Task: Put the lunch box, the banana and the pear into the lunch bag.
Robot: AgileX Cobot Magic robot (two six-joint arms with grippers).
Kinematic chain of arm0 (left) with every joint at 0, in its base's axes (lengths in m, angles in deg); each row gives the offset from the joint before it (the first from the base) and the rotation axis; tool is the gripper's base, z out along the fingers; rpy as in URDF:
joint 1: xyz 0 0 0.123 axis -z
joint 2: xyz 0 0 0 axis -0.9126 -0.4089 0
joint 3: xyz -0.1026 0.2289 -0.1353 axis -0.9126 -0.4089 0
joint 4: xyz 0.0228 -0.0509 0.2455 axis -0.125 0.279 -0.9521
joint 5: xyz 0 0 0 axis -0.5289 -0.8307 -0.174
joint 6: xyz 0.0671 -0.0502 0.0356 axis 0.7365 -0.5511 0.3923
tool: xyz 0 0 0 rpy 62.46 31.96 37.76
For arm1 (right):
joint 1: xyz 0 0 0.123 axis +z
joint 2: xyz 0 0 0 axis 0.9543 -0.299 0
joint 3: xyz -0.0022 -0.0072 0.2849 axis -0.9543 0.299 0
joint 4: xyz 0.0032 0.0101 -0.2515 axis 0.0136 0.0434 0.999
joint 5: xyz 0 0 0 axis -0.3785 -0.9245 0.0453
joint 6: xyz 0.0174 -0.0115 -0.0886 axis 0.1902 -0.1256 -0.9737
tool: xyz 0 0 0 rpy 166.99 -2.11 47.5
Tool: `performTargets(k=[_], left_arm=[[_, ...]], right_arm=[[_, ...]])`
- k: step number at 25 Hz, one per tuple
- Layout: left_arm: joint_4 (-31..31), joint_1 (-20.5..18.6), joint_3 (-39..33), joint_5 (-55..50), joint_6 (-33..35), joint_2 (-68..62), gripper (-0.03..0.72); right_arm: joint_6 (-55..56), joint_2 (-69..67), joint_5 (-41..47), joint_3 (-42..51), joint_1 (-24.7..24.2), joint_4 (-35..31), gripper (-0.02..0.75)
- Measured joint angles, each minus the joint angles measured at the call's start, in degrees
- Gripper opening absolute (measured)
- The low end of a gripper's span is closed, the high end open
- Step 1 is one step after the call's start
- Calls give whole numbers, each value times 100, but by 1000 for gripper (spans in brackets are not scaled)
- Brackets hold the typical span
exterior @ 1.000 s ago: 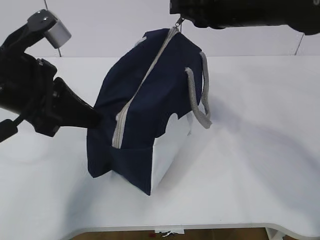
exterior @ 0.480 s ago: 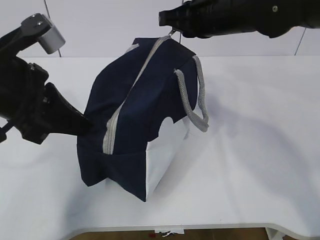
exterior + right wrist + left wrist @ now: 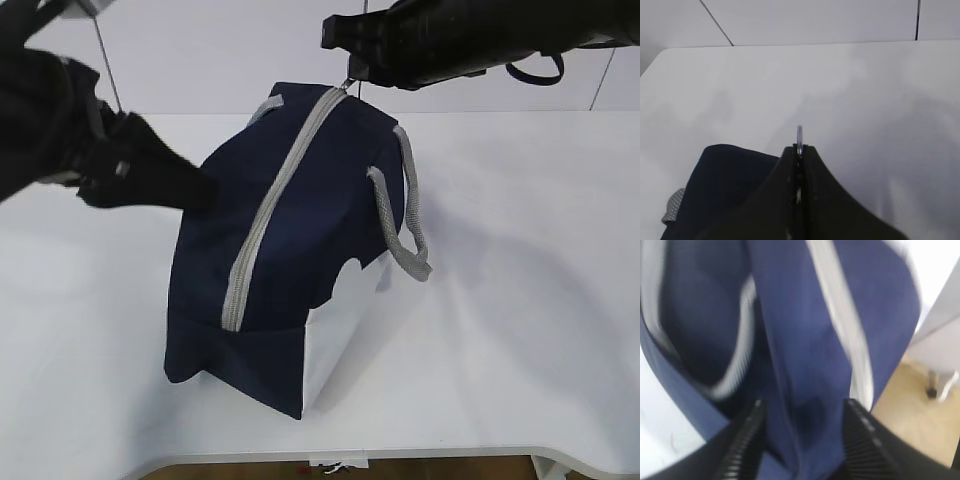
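Lunch bag (image 3: 290, 250): mid-table, zip shut, food unseen, prob. inside.
Left gripper (image 3: 802, 440): jaws parted around bag's side fabric, not pinching.
Right gripper (image 3: 799, 150): clamped on ring pull (image 3: 799, 134), at zip's far end.

Matt navy cloth lunch bag (image 3: 300, 230), woven grey webbing handles (image 3: 405, 225).

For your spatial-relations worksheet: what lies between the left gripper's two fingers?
A fold of the navy lunch bag fabric lies between the left gripper fingers, which stand apart around it; the left wrist view shows this.
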Motion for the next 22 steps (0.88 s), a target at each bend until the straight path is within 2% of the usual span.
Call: performTargets(k=[2,6,16,22], left_arm=[[0,0,278,10,-226,0,469],[21,-36,678,110,-506,-94,484],[33,-73,1859,-377,-687,-1603,489],[208,-73,2069,-1010,-746,-1766,489]], right_arm=[[0,0,95,0,0,-49,-10],[0,0,123,0,0,-77,-10],[0,0,257,0,0,-377,-10],[0,0,280,0,0,-399,-10]])
